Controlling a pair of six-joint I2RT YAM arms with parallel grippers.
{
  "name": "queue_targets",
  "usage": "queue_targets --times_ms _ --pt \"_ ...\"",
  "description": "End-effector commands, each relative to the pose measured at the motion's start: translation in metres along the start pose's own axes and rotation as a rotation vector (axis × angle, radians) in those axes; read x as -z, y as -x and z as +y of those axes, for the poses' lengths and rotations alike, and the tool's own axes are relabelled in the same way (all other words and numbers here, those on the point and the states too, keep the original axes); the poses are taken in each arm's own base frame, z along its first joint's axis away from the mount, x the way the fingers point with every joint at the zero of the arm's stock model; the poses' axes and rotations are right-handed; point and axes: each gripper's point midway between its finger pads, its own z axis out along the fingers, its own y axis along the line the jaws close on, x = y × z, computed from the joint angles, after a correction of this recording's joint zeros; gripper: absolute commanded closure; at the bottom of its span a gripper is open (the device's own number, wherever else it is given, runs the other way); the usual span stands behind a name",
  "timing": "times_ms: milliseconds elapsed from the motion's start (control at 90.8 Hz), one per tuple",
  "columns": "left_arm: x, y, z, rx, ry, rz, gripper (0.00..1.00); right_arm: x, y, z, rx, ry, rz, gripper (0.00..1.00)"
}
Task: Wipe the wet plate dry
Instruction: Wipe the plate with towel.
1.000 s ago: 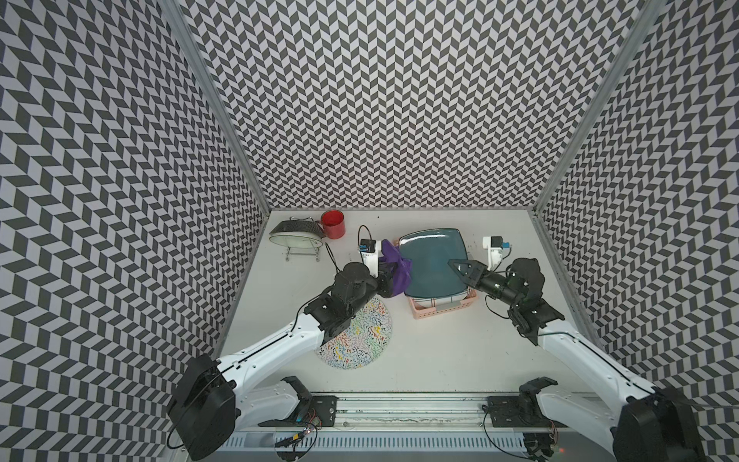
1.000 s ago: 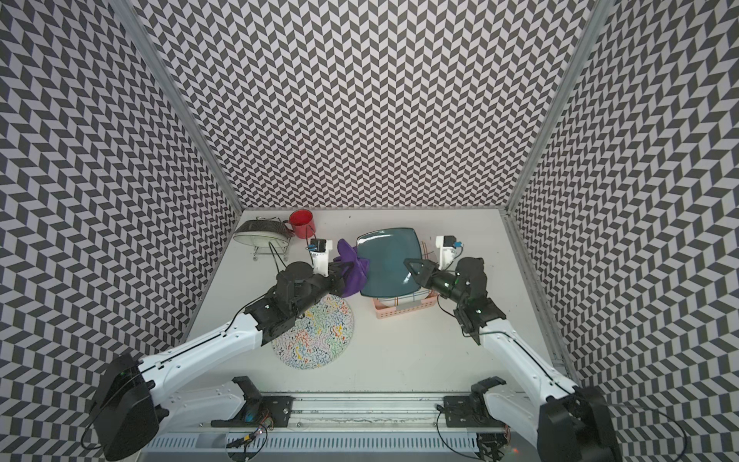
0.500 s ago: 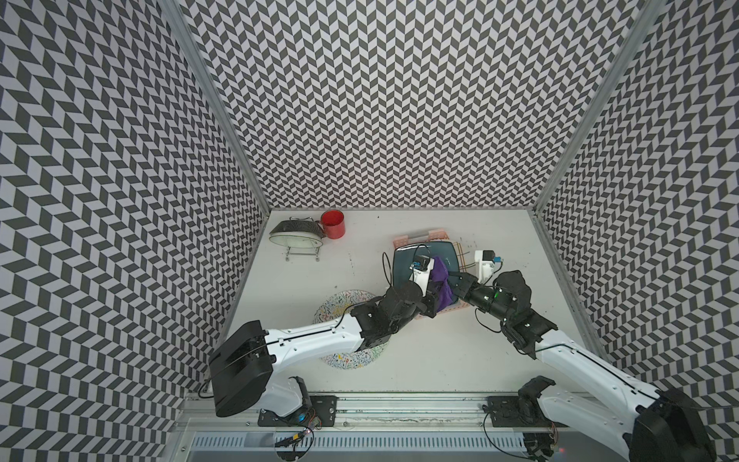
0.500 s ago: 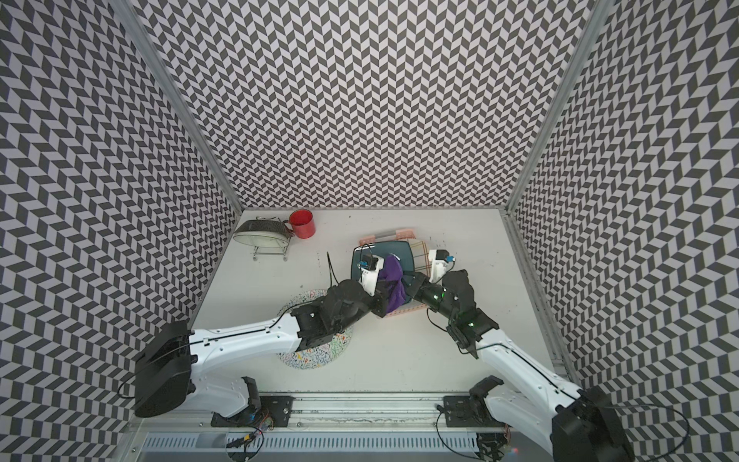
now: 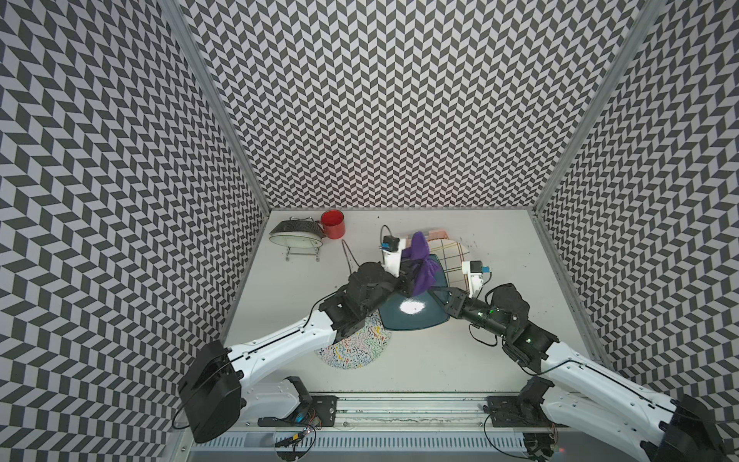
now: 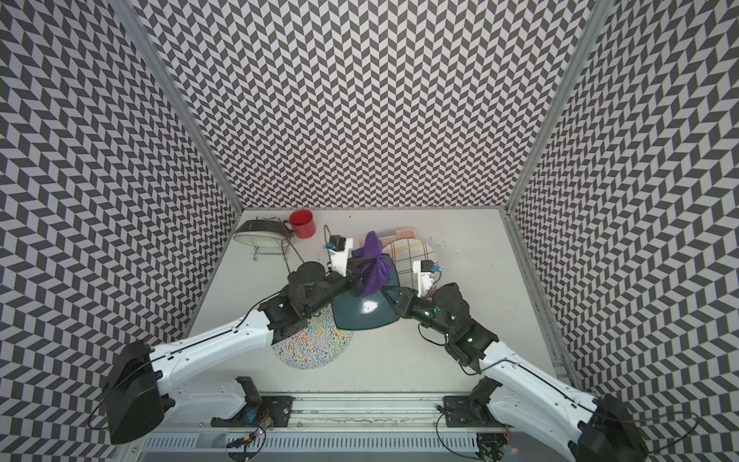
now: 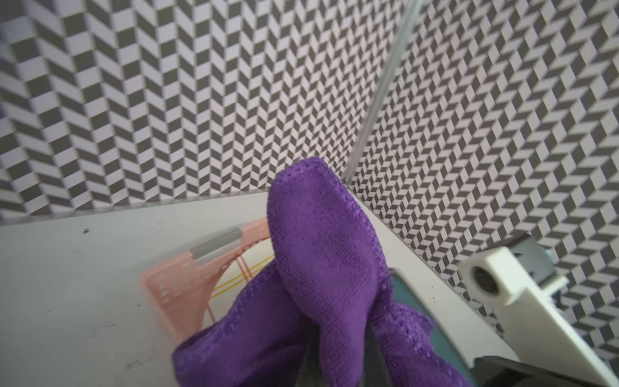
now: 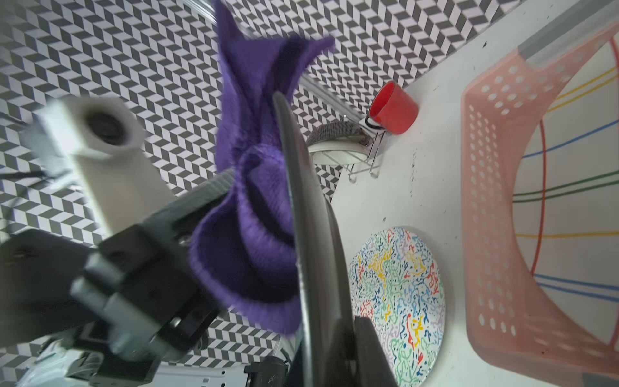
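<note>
Left arm: the left gripper (image 5: 412, 276) is clamped tight on a bunched purple cloth (image 5: 420, 262), whose loose ends stand up above the jaws.
Cloth: pressed against the upper face of the teal plate (image 5: 412, 316), on its far half; the right wrist view shows it lying against that face.
Plate: lifted clear of the table (image 5: 440, 372) and tilted, over the table's middle; in both top views its left rim overlaps the squiggle-patterned plate (image 5: 356, 352), which lies below it toward the near edge.
Right arm: the right gripper (image 5: 440, 298) is closed on the teal plate's right edge and carries it; in the right wrist view the plate runs edge-on into the fingers.
Done: plate and cloth are each in a grip and brought together; by my reading the wiping is under way.
Left to do: the near half of the face is bare and shows a bright glare; whether that is water I cannot tell. No cloth shows on the underside. I judge that a good part of the wiping remains.
Count, far left corner: one wire rack (image 5: 303, 251) holding one grey dish (image 5: 296, 236); one red mug (image 5: 332, 224) just beside it.
Count, middle: one purple cloth, one teal plate, one squiggle-patterned plate.
Count, far edge: one pink basket (image 5: 436, 232) with one striped plate (image 5: 448, 251); inside it or leaning on it, I cannot tell.
Count, plates in all: four, the grey dish included.
Count, grippers: two, both gripping.
</note>
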Motion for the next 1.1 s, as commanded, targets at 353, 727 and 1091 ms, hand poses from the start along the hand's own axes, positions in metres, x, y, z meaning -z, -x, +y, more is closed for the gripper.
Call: queue_targets --times_ms 353,727,1091 --pt "0.05 -0.076 0.075 0.072 0.216 0.129 1.0 0.078 0.076 0.145 0.189 0.512 -0.253 1.0" --pt "0.01 -0.103 0.01 -0.175 0.094 0.307 1.0 0.056 0.1 0.119 0.087 0.384 -0.359 1.0" --pt "0.088 0.011 0.065 0.371 -0.124 -0.076 1.0 0.099 0.126 0.11 -0.029 0.551 -0.386 1.0"
